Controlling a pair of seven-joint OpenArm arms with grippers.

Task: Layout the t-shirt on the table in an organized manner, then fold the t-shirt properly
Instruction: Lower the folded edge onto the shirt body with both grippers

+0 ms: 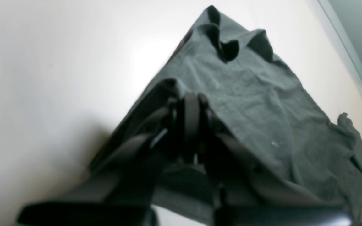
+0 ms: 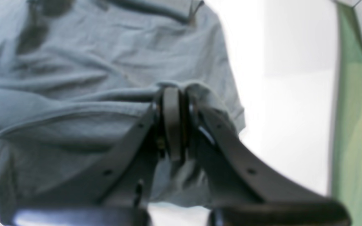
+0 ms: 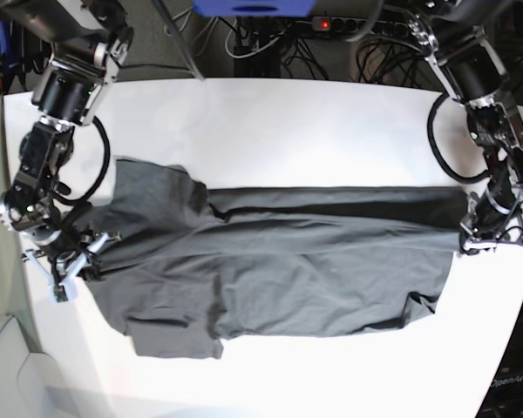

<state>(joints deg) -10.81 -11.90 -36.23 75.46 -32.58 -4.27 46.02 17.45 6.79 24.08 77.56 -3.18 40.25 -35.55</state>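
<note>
The dark grey t-shirt [image 3: 279, 270] is spread lengthwise across the white table [image 3: 288, 131], sleeves toward the base view's left and hem toward its right. My left gripper [image 3: 462, 237] is shut on the shirt's right end. In the left wrist view the cloth [image 1: 262, 110] rises in a tent to the closed fingertips of that gripper [image 1: 191, 105]. My right gripper [image 3: 85, 259] is shut on the shirt's left edge. In the right wrist view a bunched fold of the t-shirt [image 2: 90, 78] is pinched in this gripper [image 2: 174, 94]. The fabric between both grippers is wrinkled.
A power strip and cables [image 3: 331, 26] lie behind the table's far edge. The table's edge [image 2: 333, 125] runs close to the right gripper, with green floor [image 2: 357, 141] beyond. White tabletop [image 1: 58, 62] shows beside the shirt in the left wrist view.
</note>
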